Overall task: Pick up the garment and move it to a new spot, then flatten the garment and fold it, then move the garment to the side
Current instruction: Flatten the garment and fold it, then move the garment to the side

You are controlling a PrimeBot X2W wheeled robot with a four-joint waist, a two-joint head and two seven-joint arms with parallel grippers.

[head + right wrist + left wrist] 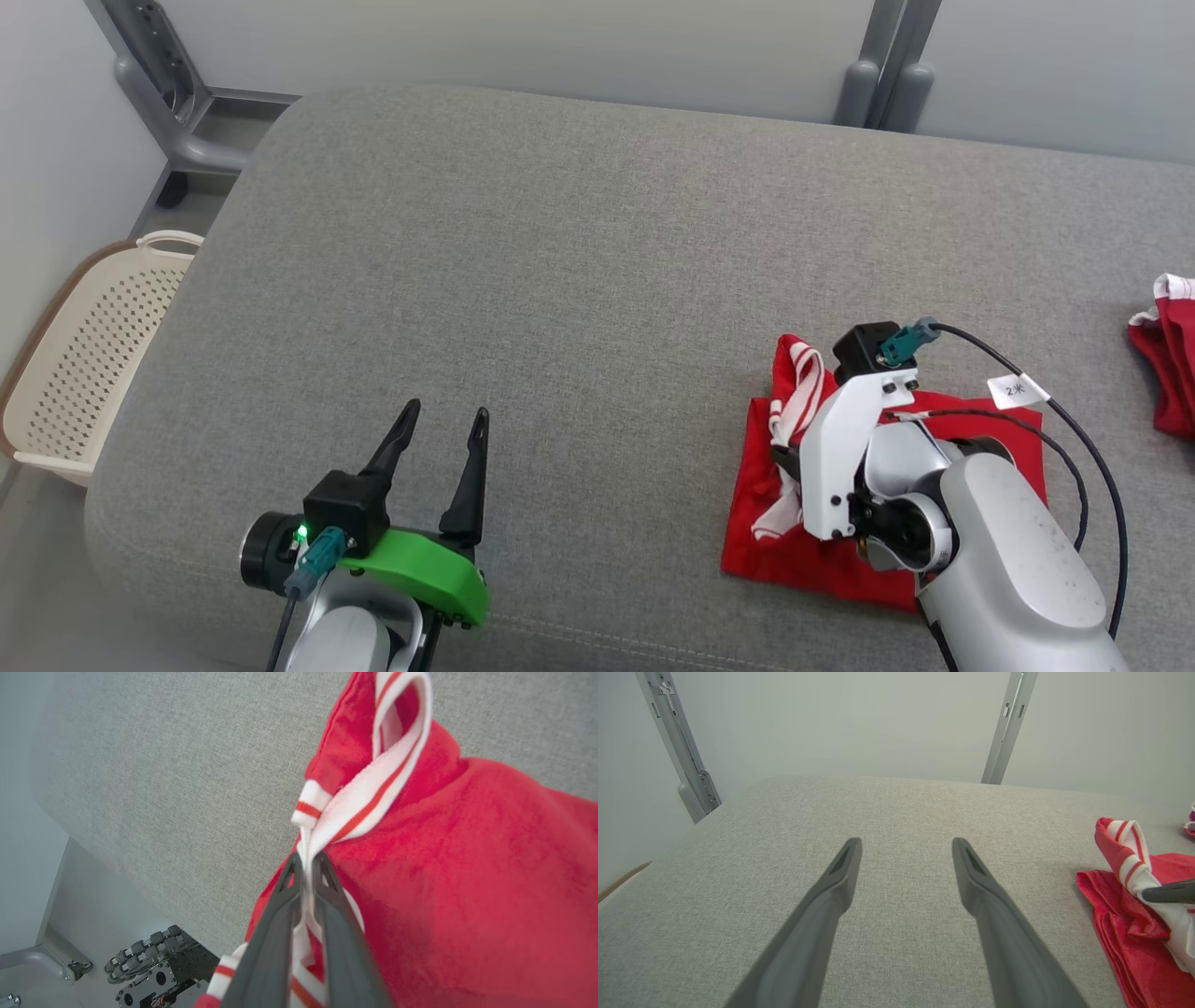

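Observation:
The red garment [780, 532] with a white-and-red striped trim [369, 793] lies loosely folded on the grey cushion, at the right front in the head view. My right gripper [306, 861] is shut on the striped trim, lifting a loop of it above the red cloth [467, 882]. In the head view the white wrist covers its fingers. My left gripper [446, 411] is open over bare cushion at the front left, well apart from the garment. The left wrist view has the garment [1111, 905] at its right edge, past the open left gripper [906, 842].
The grey cushion [560, 261] stretches wide to the left and back. A second red and white garment [1167, 373] lies at the right edge. A cream perforated basket [84, 355] stands on the floor to the left. Grey frame posts [878, 65] rise behind.

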